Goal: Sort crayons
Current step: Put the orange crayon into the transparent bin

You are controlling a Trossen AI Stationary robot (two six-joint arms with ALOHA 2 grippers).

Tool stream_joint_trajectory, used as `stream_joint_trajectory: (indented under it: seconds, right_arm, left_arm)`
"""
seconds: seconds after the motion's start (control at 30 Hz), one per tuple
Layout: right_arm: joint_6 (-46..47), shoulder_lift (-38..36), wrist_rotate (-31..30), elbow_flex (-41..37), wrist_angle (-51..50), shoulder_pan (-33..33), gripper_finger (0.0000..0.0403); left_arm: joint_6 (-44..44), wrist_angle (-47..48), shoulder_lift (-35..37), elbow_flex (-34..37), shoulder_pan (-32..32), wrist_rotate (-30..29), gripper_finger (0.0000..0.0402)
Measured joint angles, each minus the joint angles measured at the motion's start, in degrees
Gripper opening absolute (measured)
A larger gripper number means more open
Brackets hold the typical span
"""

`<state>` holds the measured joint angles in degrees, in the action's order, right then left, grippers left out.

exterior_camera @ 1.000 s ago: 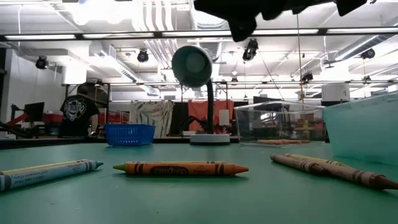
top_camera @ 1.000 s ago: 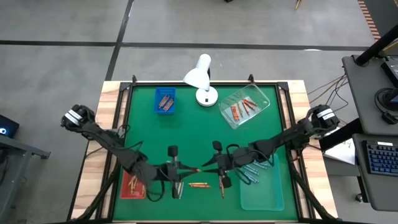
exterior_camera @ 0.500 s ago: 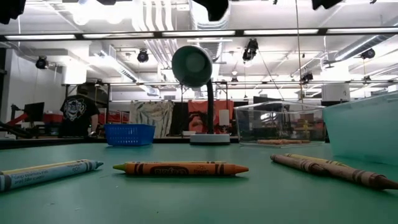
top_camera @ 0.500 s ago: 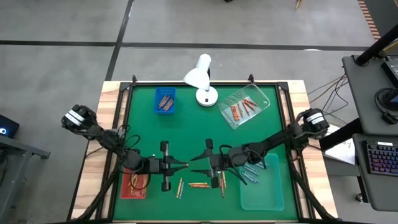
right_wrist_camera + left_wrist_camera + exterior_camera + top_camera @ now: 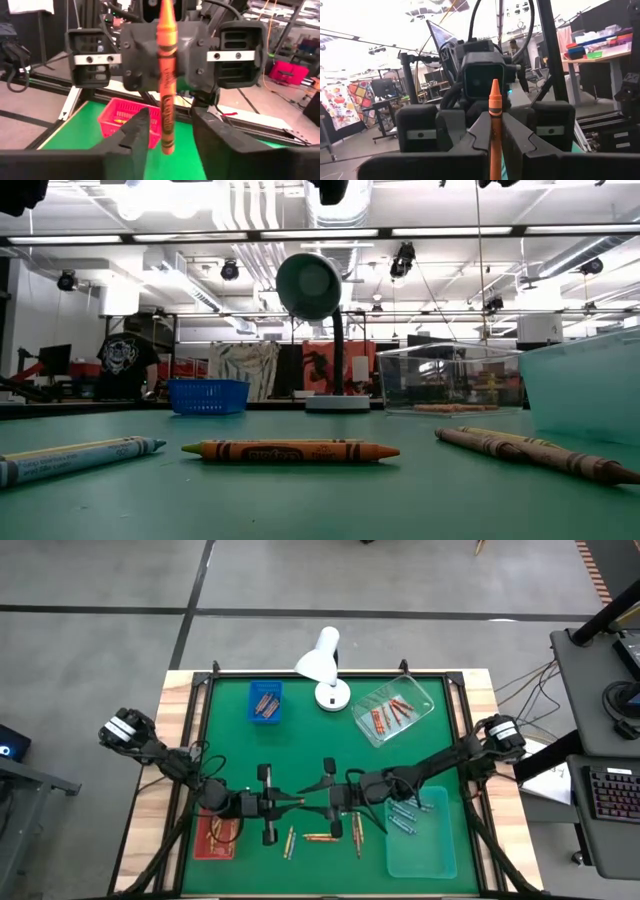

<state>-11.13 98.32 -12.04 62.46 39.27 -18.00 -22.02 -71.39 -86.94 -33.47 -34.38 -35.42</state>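
Note:
My left gripper [image 5: 291, 803] is shut on an orange crayon [image 5: 305, 804] above the middle of the green table. The crayon also shows in the left wrist view [image 5: 495, 105]. Its free end reaches into the gap of my right gripper [image 5: 319, 805], which faces it and is open. In the right wrist view the crayon [image 5: 166, 75] stands between the two right fingers [image 5: 134, 131] and shows no contact with them. Three pairs of loose crayons [image 5: 320, 837] lie on the table below. They also show in the low view [image 5: 290, 451]. My left gripper pinches the orange crayon's back part [image 5: 494, 150] between its two fingers, which lie along it. The fingers come level from the table's left. The crayon sticks out forward, tip [image 5: 495, 84] toward the right arm, lifted clear of the table.
A red tray [image 5: 213, 838] is near left and a blue tray [image 5: 265, 703] far left. A clear box [image 5: 393, 712] of crayons is far right. A pale tray [image 5: 421, 840] with blue crayons is near right. A white lamp [image 5: 324, 668] stands at the far edge.
Both grippers have risen a little, leaving the top of the low view. My left gripper has drawn a little toward the table's left with the crayon. My right gripper has followed it toward the left, so the crayon's free end sits between its open fingers.

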Motion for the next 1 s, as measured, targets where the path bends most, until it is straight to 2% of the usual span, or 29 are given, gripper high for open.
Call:
stream_joint_trajectory:
  seconds: [0.23,0.47,0.6,0.67,0.77,0.9,1.0]
  right_arm:
    - [0.0,0.0,0.0,-0.1,-0.1,0.0,0.0026]
    - [0.9,-0.3,0.0,-0.1,-0.3,0.2,0.0018]
    - [2.4,-2.6,-1.3,-0.1,-5.3,1.2,0.0017]
    - [3.9,-4.8,-4.0,0.2,-12.3,2.2,0.0017]
    - [7.5,-8.6,-9.9,2.8,-30.3,4.2,0.0016]
    - [15.8,-12.5,-19.1,8.5,-58.4,8.3,0.0016]
    - [24.2,-14.5,-23.1,12.2,-77.3,12.0,0.0016]
  left_arm:
    - [1.1,0.0,0.0,0.3,0.0,-0.1,0.0026]
    - [1.3,0.2,0.8,1.1,0.0,-0.2,0.0074]
    - [1.6,0.5,2.6,2.0,0.0,-1.1,0.0100]
    - [1.5,1.0,3.9,2.4,-0.1,-4.0,0.0111]
    - [1.6,2.9,5.7,2.8,0.0,-7.9,0.0122]
    - [1.5,4.2,7.5,3.3,-0.1,-8.2,0.0128]
    - [1.5,5.4,8.6,3.5,-0.1,-8.2,0.0127]
